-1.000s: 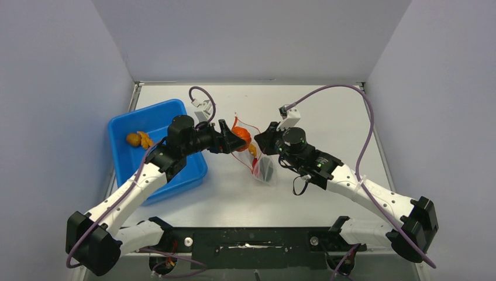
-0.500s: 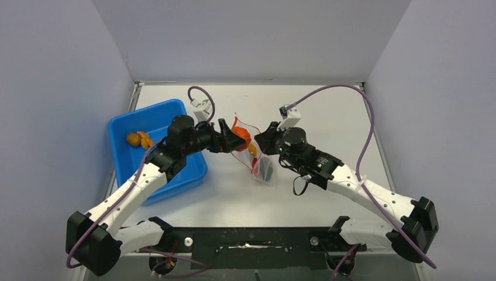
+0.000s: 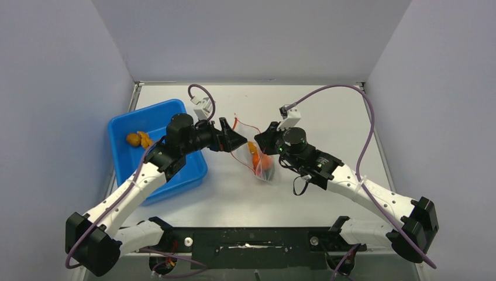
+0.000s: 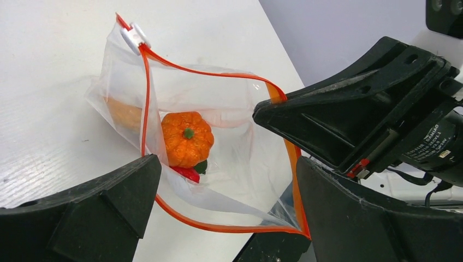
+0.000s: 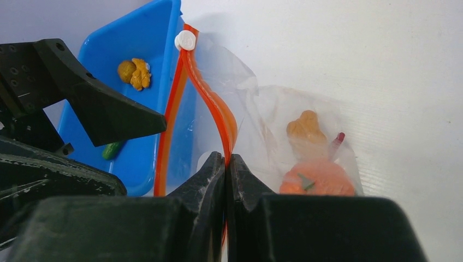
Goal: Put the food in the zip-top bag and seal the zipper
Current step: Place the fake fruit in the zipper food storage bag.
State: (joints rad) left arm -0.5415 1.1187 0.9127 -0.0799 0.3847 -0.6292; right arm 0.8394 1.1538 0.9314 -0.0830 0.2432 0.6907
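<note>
Status: zip-top bag (image 3: 248, 153) lies on worktop (image 3: 327, 111) just right of blue tray (image 3: 123, 167), between the two tools. In the top view its long axis runs far-to-near, slanting away from the tray at the near end. Mouth faces the tray and is pulled open into a wide loop. Zipper (image 4: 210, 72) is unsealed along the mouth, with white slider (image 4: 132, 37) at its far end.

Right tool (image 5: 225, 159): fingers pressed together, pinching the zipper strip on the side of the mouth away from the tray.

Left tool (image 4: 224, 180): fingers spread wide, gripping nothing, on the tray side of the bag and pointing into the mouth.

Inside the bag:
- Orange round fruit (image 4: 187, 138), stem end facing the mouth.
- Red chili (image 4: 187, 173) tucked under the fruit. A small green bit touches it; can't tell if it's a separate piece.
- One yellow-brown lump (image 4: 123, 112) beside the fruit, toward the far end of the bag.

In the tray: yellow-brown lumps (image 5: 135, 72) and a green piece (image 5: 111, 150), apart from each other.
</note>
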